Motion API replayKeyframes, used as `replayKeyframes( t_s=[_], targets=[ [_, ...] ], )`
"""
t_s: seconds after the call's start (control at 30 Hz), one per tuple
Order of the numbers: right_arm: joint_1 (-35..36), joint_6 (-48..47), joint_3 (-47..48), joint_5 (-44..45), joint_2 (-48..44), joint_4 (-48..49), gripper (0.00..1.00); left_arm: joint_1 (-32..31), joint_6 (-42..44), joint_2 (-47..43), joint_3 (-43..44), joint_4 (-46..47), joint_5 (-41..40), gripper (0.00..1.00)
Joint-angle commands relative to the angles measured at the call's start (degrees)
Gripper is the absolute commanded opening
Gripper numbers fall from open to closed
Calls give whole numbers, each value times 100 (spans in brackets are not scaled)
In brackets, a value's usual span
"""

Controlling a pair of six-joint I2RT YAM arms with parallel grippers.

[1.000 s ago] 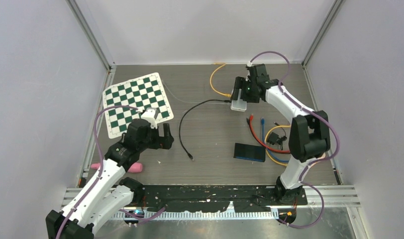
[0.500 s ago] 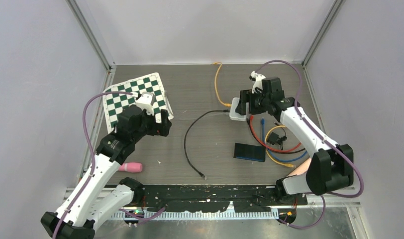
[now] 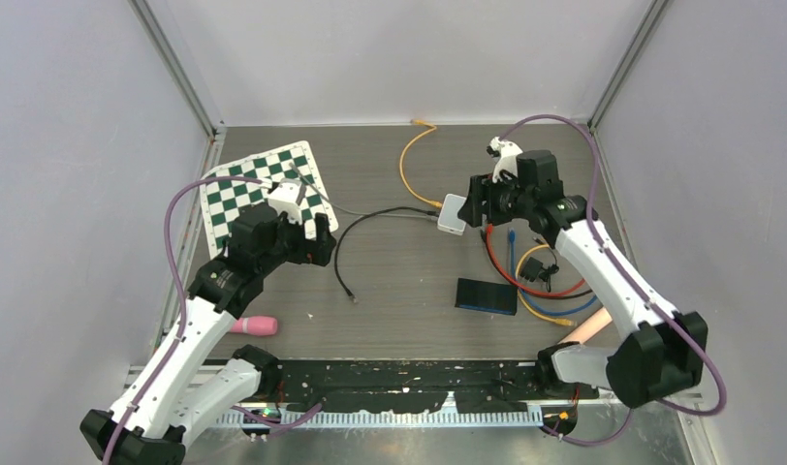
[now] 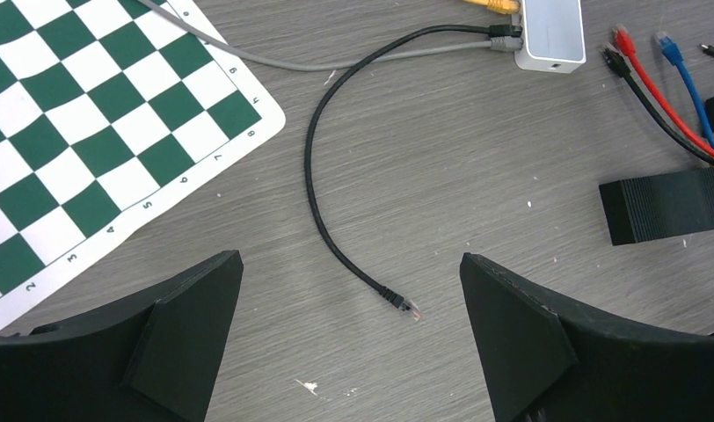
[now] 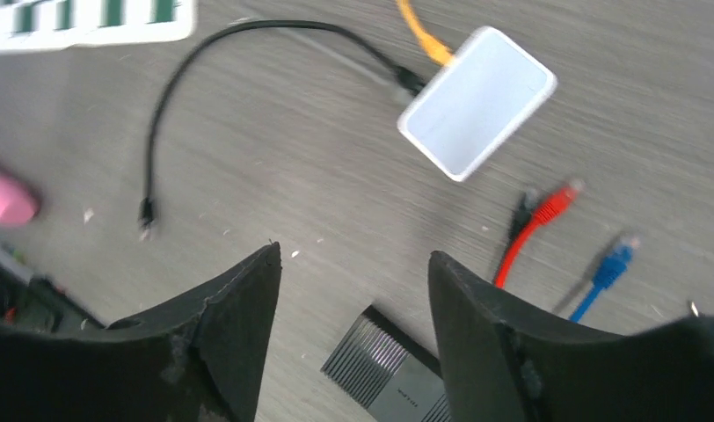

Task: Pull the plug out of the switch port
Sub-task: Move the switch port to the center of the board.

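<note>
The white switch [image 3: 452, 214] lies on the table at centre right. A black cable [image 3: 370, 218], a grey cable and a yellow cable [image 3: 409, 155] are plugged into its left side. In the left wrist view the switch [image 4: 553, 35] is at the top, with the black plug [image 4: 505, 30] in its port. The black cable's free end [image 4: 408, 306] lies on the table, below and ahead of my open left fingers. My left gripper [image 3: 310, 242] is open, well left of the switch. My right gripper [image 3: 480, 201] is open and empty, just right of the switch [image 5: 477, 101].
A green chessboard mat [image 3: 264, 189] lies at the back left. A black box [image 3: 487, 295] sits in front of the switch. Loose red, blue, black and yellow cables [image 3: 535, 276] lie to the right. A pink object [image 3: 257, 325] lies near the left arm.
The switch has slid left and turned. The black cable's free end has swung left and away from the near edge. My right gripper has moved back from the switch.
</note>
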Motion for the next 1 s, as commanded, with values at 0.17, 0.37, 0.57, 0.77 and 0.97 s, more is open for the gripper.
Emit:
replayKeyframes(
  t_s=[0.17, 0.37, 0.57, 0.77, 0.97],
  targets=[
    [-42, 1605, 1587, 2135, 2658, -334, 79, 29, -41, -40, -125, 213, 306, 100],
    [-8, 1543, 2928, 937, 4011, 364, 75, 30, -67, -53, -263, 248, 309, 100],
    [161, 1729, 5299, 297, 5712, -164, 74, 29, -119, -121, -355, 279, 249, 100],
    [441, 2046, 7528, 345, 7245, -543, 75, 39, -217, -182, -464, 271, 232, 100],
    [546, 2551, 7896, 291, 7931, -113, 75, 38, -283, -256, -576, 279, 246, 100]
  ],
)
